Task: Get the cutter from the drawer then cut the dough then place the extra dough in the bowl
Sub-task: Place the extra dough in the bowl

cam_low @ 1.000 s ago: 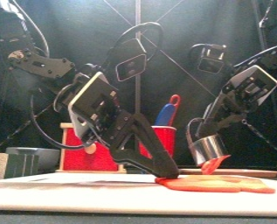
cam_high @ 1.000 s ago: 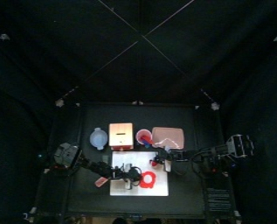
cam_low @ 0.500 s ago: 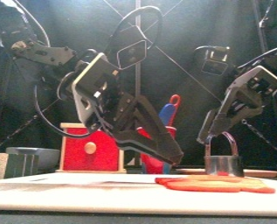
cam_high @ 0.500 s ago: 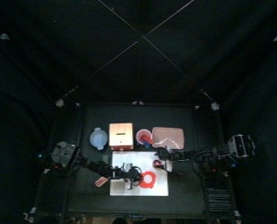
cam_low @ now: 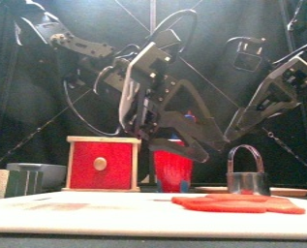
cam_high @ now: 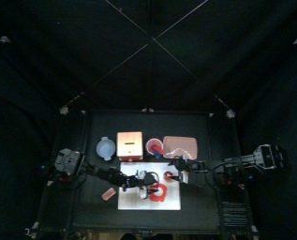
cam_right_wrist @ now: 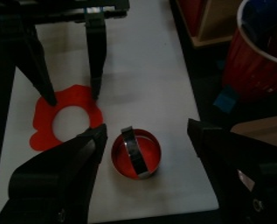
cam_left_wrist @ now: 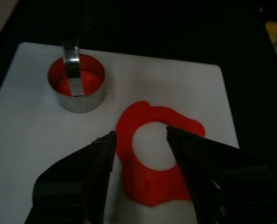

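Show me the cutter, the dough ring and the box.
Round metal cutter point(cam_left_wrist: 79, 99): left wrist view, side wall.
Red dough ring point(cam_left_wrist: 152, 114): left wrist view, flat band.
Pale wooden box point(cam_low: 84, 174): front view, red drawer front.

Upper left in the front view, the left arm point(cam_low: 84, 48) shows black links trailing looped black cables, with a pale cross-plate above the left gripper point(cam_left_wrist: 143, 140). Upper right, the right arm point(cam_low: 291, 77) matches it. The right gripper point(cam_right_wrist: 147, 131) shows broad black jaws tapering to blunt tips.
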`<state>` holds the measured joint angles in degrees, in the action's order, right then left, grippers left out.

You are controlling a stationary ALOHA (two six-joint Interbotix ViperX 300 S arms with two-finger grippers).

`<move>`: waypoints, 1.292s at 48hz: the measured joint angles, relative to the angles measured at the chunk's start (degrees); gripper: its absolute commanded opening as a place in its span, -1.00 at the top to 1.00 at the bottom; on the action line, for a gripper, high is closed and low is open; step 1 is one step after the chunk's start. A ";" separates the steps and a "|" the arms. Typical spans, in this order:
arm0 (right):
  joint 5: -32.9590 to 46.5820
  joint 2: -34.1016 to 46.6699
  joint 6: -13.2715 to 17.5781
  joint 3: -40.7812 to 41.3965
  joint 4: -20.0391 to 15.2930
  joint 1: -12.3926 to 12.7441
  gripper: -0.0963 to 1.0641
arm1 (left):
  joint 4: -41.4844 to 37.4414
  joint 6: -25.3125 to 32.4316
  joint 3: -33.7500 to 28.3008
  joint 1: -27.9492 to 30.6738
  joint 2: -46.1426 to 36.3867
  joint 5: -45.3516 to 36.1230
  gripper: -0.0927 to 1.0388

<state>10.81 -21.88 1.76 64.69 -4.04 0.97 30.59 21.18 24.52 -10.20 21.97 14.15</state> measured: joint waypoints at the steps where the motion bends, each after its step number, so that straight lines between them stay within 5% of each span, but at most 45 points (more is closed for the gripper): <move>1: 0.00 0.00 0.00 0.00 0.00 0.00 -0.92 | -0.18 0.35 -0.18 0.18 0.18 -0.09 -0.68; 52: 0.00 -0.09 0.00 1.76 -1.14 0.26 -0.92 | -3.78 2.64 -3.69 2.11 4.31 -6.68 -0.67; 62: 0.00 -0.09 0.00 1.93 -1.32 0.26 -0.92 | -3.87 2.55 -3.78 2.81 4.31 -7.56 -0.40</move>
<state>10.81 -21.97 1.76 66.62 -5.36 1.23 26.72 23.73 20.74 -7.38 26.28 6.59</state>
